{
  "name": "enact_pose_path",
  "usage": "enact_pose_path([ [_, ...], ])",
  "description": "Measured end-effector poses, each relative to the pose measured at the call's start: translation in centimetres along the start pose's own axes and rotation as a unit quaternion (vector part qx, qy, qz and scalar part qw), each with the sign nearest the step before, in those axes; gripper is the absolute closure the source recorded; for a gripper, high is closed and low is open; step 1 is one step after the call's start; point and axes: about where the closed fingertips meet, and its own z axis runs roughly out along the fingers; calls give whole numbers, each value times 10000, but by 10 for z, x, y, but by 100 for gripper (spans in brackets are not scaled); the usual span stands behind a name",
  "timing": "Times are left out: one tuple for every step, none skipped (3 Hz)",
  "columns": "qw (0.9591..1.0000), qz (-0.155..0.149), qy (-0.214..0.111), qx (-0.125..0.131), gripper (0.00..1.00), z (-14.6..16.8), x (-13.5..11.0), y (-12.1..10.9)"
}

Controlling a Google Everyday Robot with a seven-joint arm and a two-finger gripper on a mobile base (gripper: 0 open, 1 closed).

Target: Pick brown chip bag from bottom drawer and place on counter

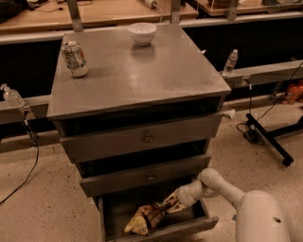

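Speckled beige floor [42, 203], black cable [23, 175] trailing at left. Light wooden tabletops [109, 12] behind. Grey rail [265, 73] carries a clear bottle [230, 61]. Black stand [267, 137] at right. The gripper [176, 202] sits low, right of centre

The end effector [173, 204] sits in the bottom drawer [180, 228], close under the middle drawer [142, 176]. On the counter surface [142, 80], the soda can [75, 57] and the bowl [142, 33] stand far; the near half is free.
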Motion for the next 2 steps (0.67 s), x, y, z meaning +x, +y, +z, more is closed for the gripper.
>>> enact_pose_path([
  [9962, -199, -711, 456, 100, -4, -18, -14],
  [9846, -474, -1487, 793, 100, -19, -46, -23],
])
